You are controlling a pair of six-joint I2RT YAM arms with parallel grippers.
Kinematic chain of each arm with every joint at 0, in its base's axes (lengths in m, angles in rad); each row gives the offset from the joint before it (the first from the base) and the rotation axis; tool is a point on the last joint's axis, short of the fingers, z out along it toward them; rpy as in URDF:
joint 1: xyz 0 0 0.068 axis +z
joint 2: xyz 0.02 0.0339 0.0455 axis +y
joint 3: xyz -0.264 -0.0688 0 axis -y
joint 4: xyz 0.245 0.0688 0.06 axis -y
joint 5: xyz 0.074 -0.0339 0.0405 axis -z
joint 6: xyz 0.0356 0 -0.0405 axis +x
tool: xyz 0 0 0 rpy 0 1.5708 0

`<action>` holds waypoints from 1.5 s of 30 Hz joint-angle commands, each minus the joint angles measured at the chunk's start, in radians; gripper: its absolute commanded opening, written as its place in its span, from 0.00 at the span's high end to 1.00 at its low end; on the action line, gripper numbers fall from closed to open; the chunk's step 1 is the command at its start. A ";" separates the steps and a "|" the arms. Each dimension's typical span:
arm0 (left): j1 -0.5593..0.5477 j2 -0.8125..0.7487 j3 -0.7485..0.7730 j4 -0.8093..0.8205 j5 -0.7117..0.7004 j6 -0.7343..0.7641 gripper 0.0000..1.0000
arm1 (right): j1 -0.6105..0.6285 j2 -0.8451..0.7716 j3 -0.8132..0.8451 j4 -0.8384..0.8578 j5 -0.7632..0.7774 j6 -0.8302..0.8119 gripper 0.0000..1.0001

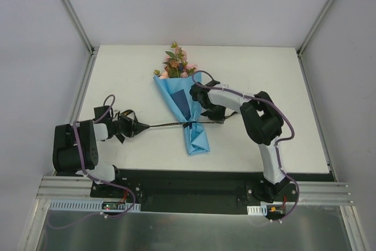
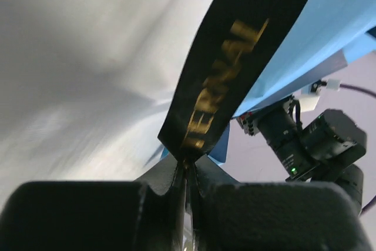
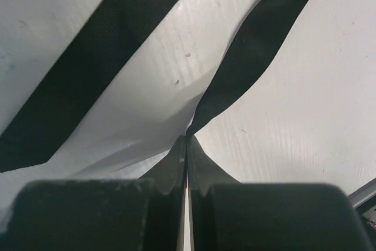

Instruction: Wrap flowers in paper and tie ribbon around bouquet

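Two claws are holding a black ribbon stretched across the wrapped bouquet.
The bouquet [image 1: 187, 110] is lying mid-table [image 1: 282, 80], with its flowers [image 1: 175, 63] pointing at the far edge and its light blue paper [image 1: 197, 136] narrowing toward the arms. The ribbon [image 1: 167, 124] is crossing the narrow lower part. The left claw [image 1: 136, 126] is clenching one end of it and the right claw [image 1: 212, 116] is pinching the other, just beside the paper. Gold lettering on the ribbon is showing "ERNAL"; any letters before that are blurred.

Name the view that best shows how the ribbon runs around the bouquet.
Top external: the ribbon stretches from the left gripper around the narrow waist of the bouquet to the right gripper. Each wrist view shows only a close stretch pinched in its shut jaws, plus a loose one in the right view.
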 commanded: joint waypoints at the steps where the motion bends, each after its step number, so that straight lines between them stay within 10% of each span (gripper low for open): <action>1: 0.110 -0.008 0.017 -0.074 -0.061 0.100 1.00 | -0.068 -0.028 -0.079 -0.090 0.071 0.003 1.00; 18: 0.161 -0.074 0.125 -0.287 -0.008 0.318 1.00 | -0.044 -0.157 -0.113 0.114 -0.102 -0.188 0.99; 37: 0.081 -0.092 0.177 -0.341 0.034 0.387 1.00 | -0.087 -0.204 -0.133 0.174 -0.264 -0.276 0.64; 45: -0.031 -0.215 0.212 -0.563 -0.170 0.273 0.22 | -0.145 -0.237 -0.188 0.191 -0.513 -0.136 0.33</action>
